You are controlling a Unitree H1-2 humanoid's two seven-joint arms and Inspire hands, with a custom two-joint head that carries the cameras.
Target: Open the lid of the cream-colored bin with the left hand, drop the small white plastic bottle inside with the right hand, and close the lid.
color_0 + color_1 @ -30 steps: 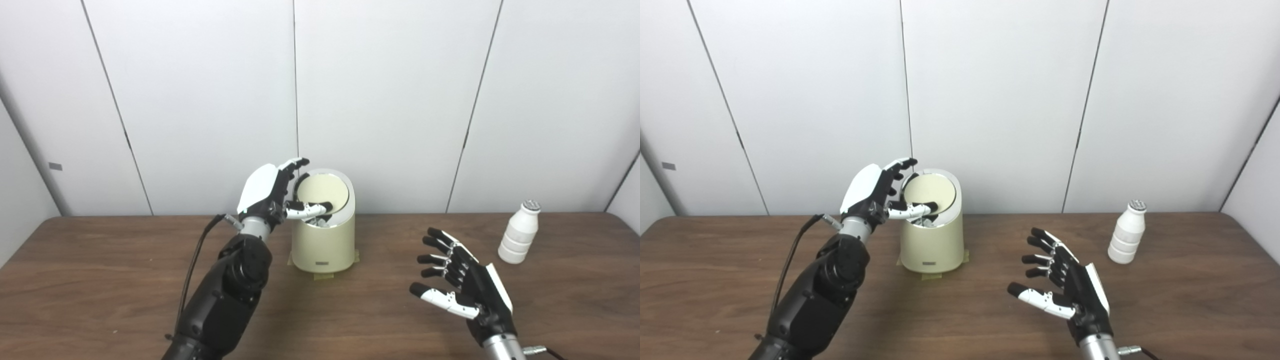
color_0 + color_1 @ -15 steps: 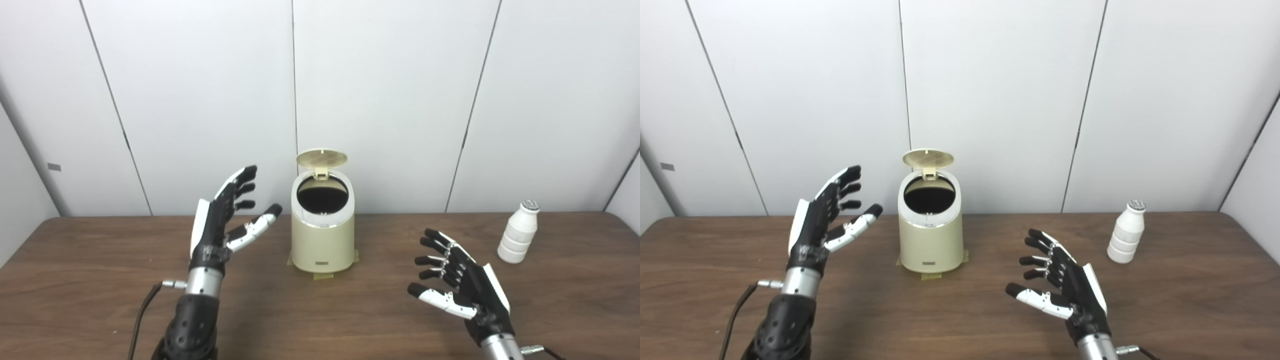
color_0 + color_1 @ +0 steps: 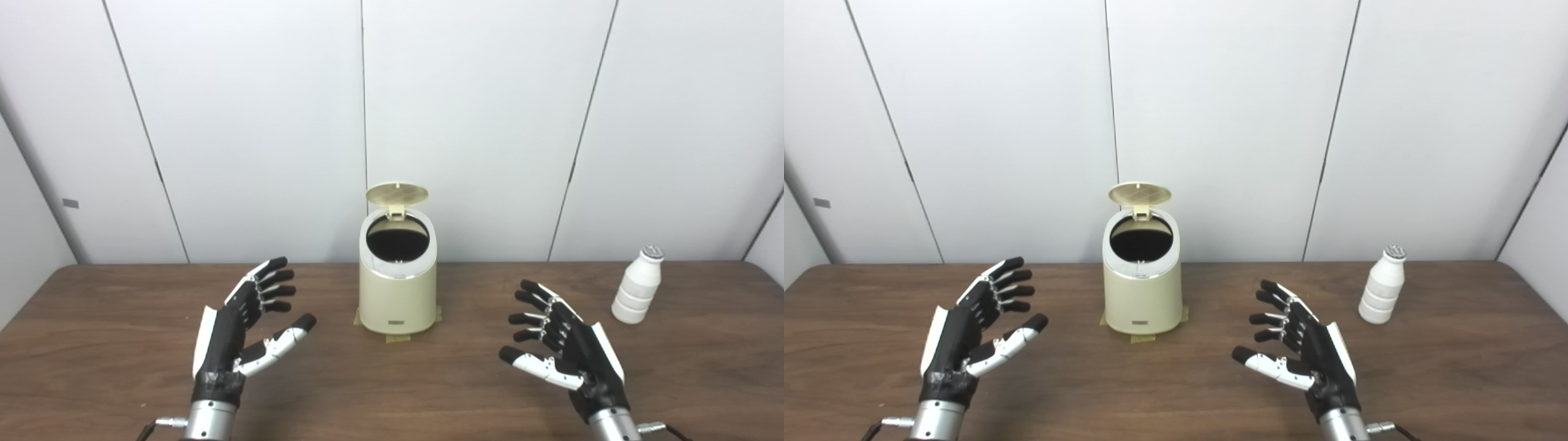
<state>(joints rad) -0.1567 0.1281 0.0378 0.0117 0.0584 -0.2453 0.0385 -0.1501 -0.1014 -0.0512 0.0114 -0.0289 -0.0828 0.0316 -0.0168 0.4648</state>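
Cream-colored bin [image 3: 397, 294] — stands upright at the far middle of the wooden table [image 3: 392, 392], close to the white panelled wall [image 3: 478, 122]. A small tan pad [image 3: 398, 335] shows under its base. A small dark label sits low on its near face.

Lid [image 3: 397, 193] — round, raised on its hinge at the far rim of the bin, tilted up and back; the dark mouth [image 3: 397, 236] below it is uncovered.

Small white plastic bottle [image 3: 637, 285] — upright at the far right of the table, well apart from the bin and from both hands. Ribbed body, narrow neck, greyish cap. Nothing touches it.

Left hand [image 3: 242, 331] — near left, to the near left of the bin and well apart from it. Palm turned inward, fingers [image 3: 274, 288] spread and pointing toward the far right, thumb held out below them. It holds nothing.

Right hand [image 3: 566, 346] — near right, between the bin and the bottle but nearer to the viewer than either. Fingers apart and slightly curled, thumb extended to the left — it is empty too, and touches neither the bottle nor the bin.
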